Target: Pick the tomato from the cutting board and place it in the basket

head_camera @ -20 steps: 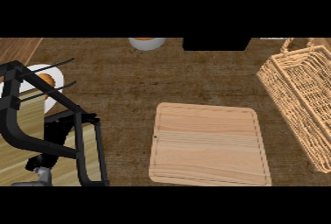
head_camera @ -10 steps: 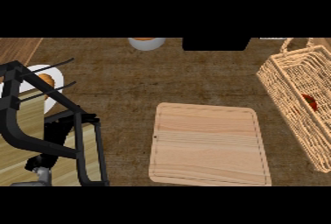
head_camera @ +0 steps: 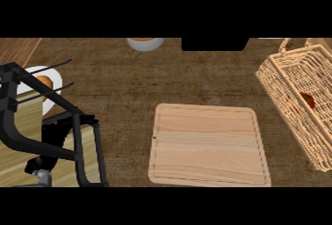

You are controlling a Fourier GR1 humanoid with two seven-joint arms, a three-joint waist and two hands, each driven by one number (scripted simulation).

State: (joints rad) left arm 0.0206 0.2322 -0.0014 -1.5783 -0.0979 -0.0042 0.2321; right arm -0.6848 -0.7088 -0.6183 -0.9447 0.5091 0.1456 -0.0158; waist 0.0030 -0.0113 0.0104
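Tomato (head_camera: 308, 100) is showing red through the wicker basket (head_camera: 292, 118) at three o'clock, off the cutting board (head_camera: 207, 147). Neither hand is showing; its state cannot be told. Risk: the round tomato is likely rolling if the basket gets nudged.

Single head view, steeply down on counter (head_camera: 130, 88), cutting board (head_camera: 207, 145) central

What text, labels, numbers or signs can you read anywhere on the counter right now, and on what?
None: no readable text shows in the head view.
Cutting board: bare wood grain, no mark.
Basket: plain wicker, no tag; the tomato shows red through its wall.
Black rack, white plate and the pale cup at the top edge: no lettering visible.
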